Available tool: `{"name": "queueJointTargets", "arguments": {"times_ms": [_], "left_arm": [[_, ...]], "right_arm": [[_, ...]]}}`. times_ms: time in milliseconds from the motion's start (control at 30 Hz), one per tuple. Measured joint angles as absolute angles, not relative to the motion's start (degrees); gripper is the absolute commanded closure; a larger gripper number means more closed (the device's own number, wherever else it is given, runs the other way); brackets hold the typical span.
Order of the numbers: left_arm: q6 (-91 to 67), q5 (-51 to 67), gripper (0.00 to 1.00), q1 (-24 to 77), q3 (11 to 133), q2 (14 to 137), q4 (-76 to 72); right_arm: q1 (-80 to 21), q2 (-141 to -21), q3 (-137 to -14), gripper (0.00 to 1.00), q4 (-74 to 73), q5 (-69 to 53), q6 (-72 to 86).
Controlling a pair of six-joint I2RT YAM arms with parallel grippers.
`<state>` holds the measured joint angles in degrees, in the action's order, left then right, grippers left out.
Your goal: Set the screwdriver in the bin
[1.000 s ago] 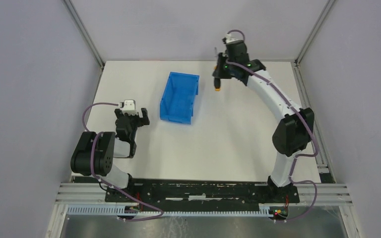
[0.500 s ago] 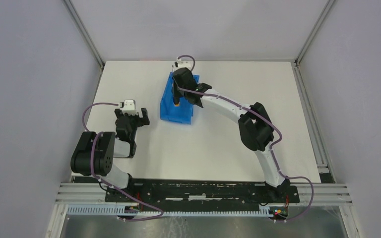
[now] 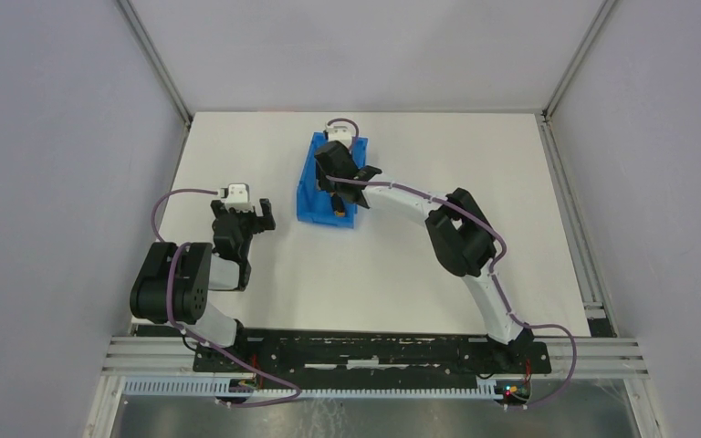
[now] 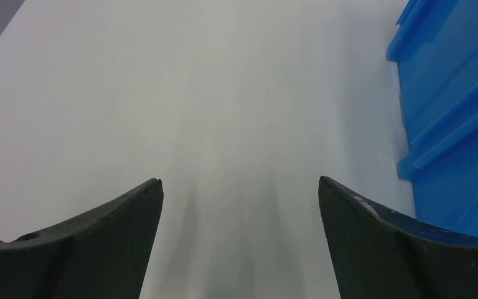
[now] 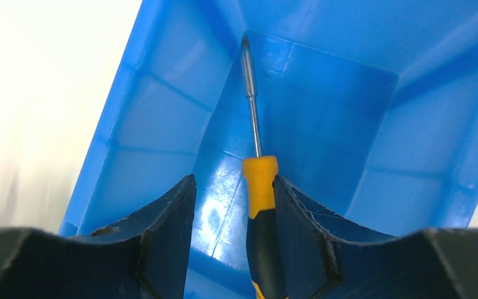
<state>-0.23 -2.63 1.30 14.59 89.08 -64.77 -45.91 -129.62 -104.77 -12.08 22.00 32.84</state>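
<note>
One screwdriver [image 5: 259, 180], one blue bin [image 5: 155, 106] and two arms sit on a plain white surface [image 3: 511, 182], enclosed by pale grey walls [image 3: 55, 137] with metal posts in the far corners.

The right wrist view shows what the overhead view barely does. The screwdriver is inside the bin's walls, its thin shaft pointing at a far corner and its orange-yellow handle beside one finger of the right gripper [image 5: 234, 180]. Those fingers stand wider than the handle, with a clear gap on its other side. I cannot tell whether the tool rests on the bin floor.

The left gripper [image 4: 240, 180] hangs over bare surface left of the bin, with its fingers wide and nothing between them. Only the overhead view shows both arms together.
</note>
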Motion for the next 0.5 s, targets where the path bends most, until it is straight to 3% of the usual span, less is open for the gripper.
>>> {"name": "queueJointTargets", "arguments": {"times_ms": [100,167,300,500], "left_arm": [[-0.2,-2.6,0.00,1.3,14.6,89.1,-64.8],[-0.2,-2.6,0.00,1.3,14.6,89.1,-64.8],[-0.2,-2.6,0.00,1.3,14.6,89.1,-64.8],[-0.2,-2.6,0.00,1.3,14.6,89.1,-64.8]], "right_arm": [[-46.0,-129.2,-104.8,0.45,-12.1,22.5,31.8],[-46.0,-127.9,-104.7,0.38,-12.2,22.6,30.7],[-46.0,-120.1,-102.5,0.02,-11.1,22.1,26.9],[-45.3,-95.7,-90.2,0.02,-5.1,20.6,18.2]]}}
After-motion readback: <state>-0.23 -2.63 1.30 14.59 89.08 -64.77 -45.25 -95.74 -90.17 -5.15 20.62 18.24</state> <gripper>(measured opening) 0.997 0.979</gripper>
